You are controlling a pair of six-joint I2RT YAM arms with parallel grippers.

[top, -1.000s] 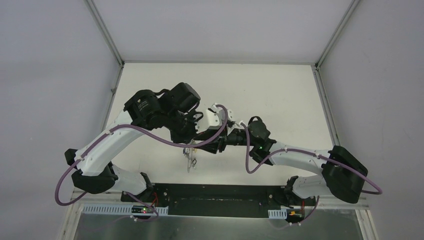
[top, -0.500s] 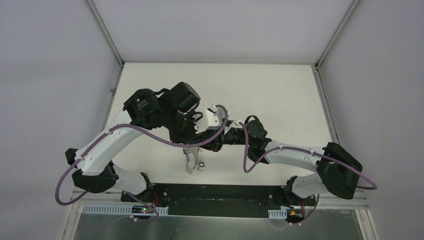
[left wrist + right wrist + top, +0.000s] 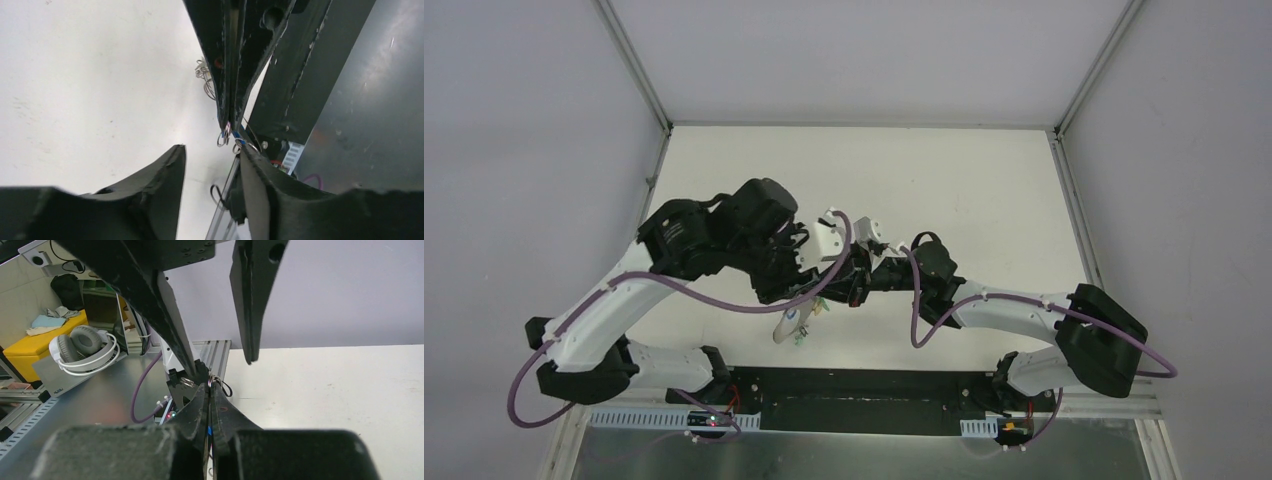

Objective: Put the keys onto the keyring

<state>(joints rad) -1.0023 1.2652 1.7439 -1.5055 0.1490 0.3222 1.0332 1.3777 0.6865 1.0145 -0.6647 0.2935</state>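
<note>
Pinches the keyring (image 3: 791, 326) with right gripper (image 3: 209, 385), jaws together, leaving the loop dangling just below those tips, blurred keys (image 3: 809, 314) alongside. Holds left gripper (image 3: 212, 150) apart astride the same tips, gripping nothing. Looks mid-task; cannot tell how many keys sit threaded.

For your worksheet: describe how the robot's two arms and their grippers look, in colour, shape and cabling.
The left arm and right arm have white links joined by bulky black joints, each trailed by a looping purple cable. The left gripper and right gripper are matte black, with jaws tapering to narrow tips.
</note>
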